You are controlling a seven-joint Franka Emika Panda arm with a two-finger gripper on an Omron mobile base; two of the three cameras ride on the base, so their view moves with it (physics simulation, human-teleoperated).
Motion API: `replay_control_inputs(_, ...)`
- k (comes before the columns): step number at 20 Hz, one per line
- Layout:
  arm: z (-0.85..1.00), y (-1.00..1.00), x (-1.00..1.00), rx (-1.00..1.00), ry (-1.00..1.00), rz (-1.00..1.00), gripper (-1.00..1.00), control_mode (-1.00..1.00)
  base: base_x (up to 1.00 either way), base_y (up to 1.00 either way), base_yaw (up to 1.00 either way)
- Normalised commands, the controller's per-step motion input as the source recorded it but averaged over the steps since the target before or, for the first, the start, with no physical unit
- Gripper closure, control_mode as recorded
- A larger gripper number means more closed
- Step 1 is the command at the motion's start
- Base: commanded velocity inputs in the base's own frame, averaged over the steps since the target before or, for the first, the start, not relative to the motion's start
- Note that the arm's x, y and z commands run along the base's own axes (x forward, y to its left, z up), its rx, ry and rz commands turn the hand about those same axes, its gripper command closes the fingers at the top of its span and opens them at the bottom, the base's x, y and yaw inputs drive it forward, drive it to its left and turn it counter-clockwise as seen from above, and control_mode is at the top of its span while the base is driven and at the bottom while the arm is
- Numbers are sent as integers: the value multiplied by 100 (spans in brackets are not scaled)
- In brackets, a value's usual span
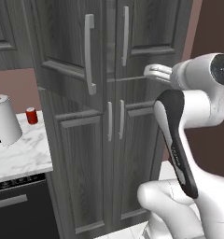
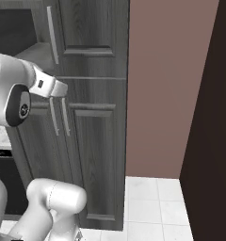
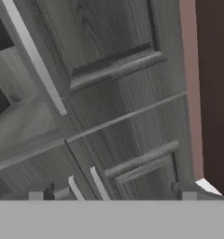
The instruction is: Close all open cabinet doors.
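The tall charcoal cabinet has two upper and two lower doors. Its upper left door [image 1: 62, 42] stands swung out toward me, its silver bar handle [image 1: 89, 53] well forward of the cabinet front. Behind it show the dark interior [image 2: 11, 28] and a shelf [image 2: 37, 51]. The upper right door [image 1: 142, 28] [image 2: 93, 28] [image 3: 109, 37] lies flush. Both lower doors [image 1: 81, 163] [image 1: 137, 154] are flush too. My gripper [image 1: 150, 72] [image 2: 62, 88] [image 3: 112, 196] is open and holds nothing, hovering just off the seam under the upper right door.
Left of the cabinet, a marble counter [image 1: 20, 156] carries a white paper towel roll and a red can [image 1: 32, 115]. A black dishwasher front [image 1: 20, 205] sits below it. A pink wall [image 2: 166, 84] and a dark panel [image 2: 213, 117] stand to the right, over tiled floor [image 2: 152, 202].
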Motion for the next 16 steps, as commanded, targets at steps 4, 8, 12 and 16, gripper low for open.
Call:
replay_control_inputs(4, 31, 29, -74, -19, -10, 11, -100, -100, 0, 0, 0)
replay_control_inputs(8, 17, 32, -72, -22, -15, 12, -100, -100, 0, 0, 0)
replay_control_inputs(12, 4, 26, -68, -23, -21, 21, -100, -100, 0, 0, 0)
replay_control_inputs(16, 0, 27, -62, -23, -27, 23, -100, -100, 0, 0, 0)
